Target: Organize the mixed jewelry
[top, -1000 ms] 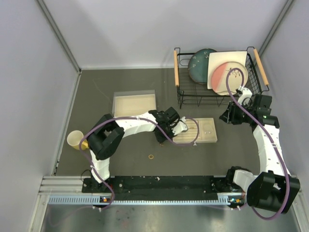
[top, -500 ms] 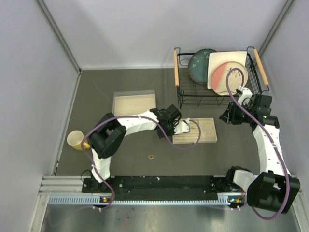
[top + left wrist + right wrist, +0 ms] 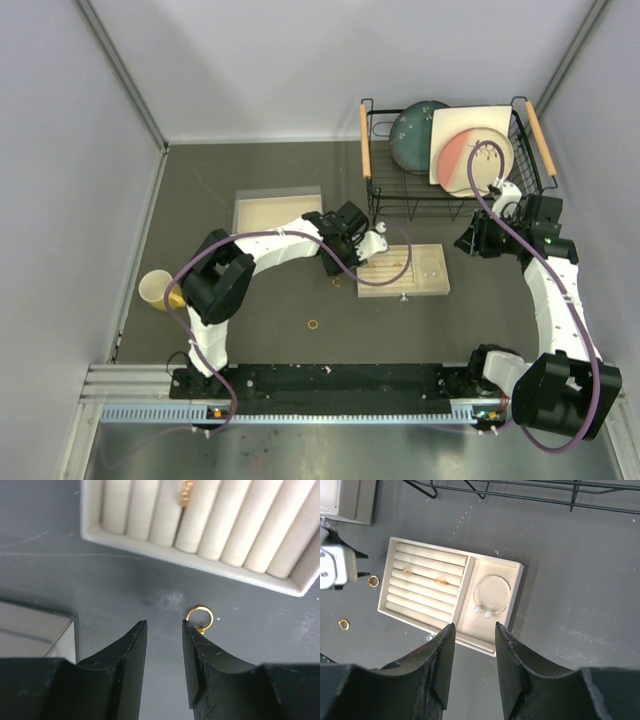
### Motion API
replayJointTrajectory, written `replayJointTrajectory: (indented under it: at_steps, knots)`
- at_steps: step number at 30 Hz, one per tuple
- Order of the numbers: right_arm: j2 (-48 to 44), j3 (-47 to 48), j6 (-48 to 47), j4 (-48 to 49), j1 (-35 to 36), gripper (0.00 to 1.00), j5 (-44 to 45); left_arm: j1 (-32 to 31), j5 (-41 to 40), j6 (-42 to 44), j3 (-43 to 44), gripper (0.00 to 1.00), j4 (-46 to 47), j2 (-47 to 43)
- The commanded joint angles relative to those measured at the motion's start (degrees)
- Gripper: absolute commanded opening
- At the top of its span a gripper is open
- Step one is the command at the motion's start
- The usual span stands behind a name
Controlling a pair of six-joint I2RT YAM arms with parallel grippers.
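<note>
gold ring (image 3: 200,618), just outside open left jaws

The white left arm (image 3: 275,250) stretches forward, its black left hand (image 3: 164,626) parted and empty; the white right arm (image 3: 553,290) stands bent, its black right hand (image 3: 474,626) likewise parted.

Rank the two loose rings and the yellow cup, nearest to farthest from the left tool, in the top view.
1. Upper loose ring, beside the tray, by the left tool.
2. Lower loose ring, farther down the view.
3. Yellow cup, far left.
</note>
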Motion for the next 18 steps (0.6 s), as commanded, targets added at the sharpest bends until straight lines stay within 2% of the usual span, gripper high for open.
replayJointTrajectory:
  at_steps: [1,8,18]
  knots:
    - [-0.32,0.23,-0.77,0.78,-0.69,0.38,-0.37,2.59,1.85,-8.0,4.72,0.4,-3.57,-2.16]
    - [-0.32,0.15,-0.77,0.69,-0.69,0.38,-0.28,3.47,3.17,-17.58,7.19,0.41,-7.89,-0.22]
    - [-0.24,0.15,-0.77,0.69,-0.7,0.38,0.16,3.74,5.72,-24.71,6.31,0.43,-9.56,3.21]
